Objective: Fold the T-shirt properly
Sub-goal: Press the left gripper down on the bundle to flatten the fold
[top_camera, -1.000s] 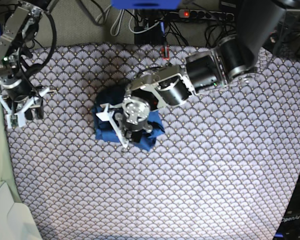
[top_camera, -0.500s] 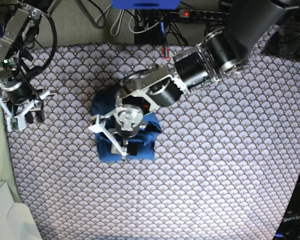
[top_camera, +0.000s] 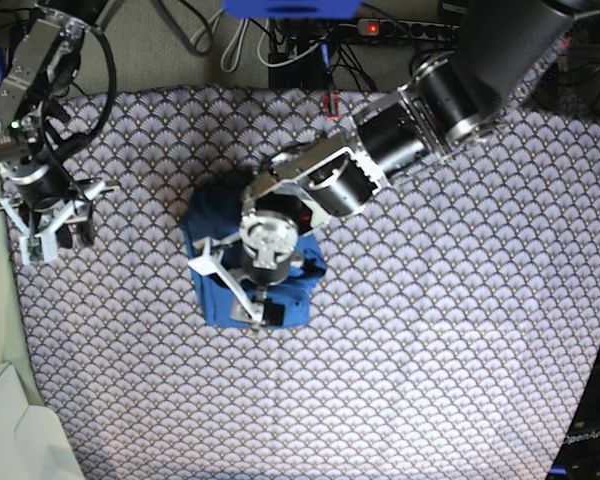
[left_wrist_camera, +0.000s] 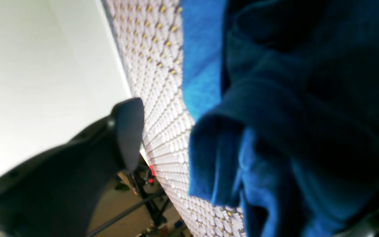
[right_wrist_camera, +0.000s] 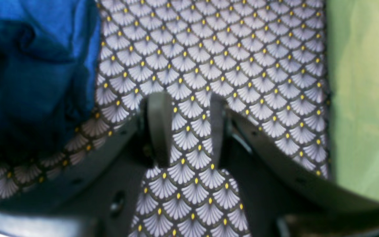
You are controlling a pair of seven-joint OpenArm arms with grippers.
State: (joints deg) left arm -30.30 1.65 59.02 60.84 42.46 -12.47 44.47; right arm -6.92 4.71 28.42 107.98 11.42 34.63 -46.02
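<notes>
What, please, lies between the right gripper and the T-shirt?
Only bare table cloth separates the right gripper from the T-shirt, as the base view shows.

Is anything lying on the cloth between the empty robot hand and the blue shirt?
No. Only bare scallop-patterned table cloth lies between the right gripper, its jaws apart and empty, and the bunched medium-blue knit T-shirt. Nothing visible blocks the way.
</notes>
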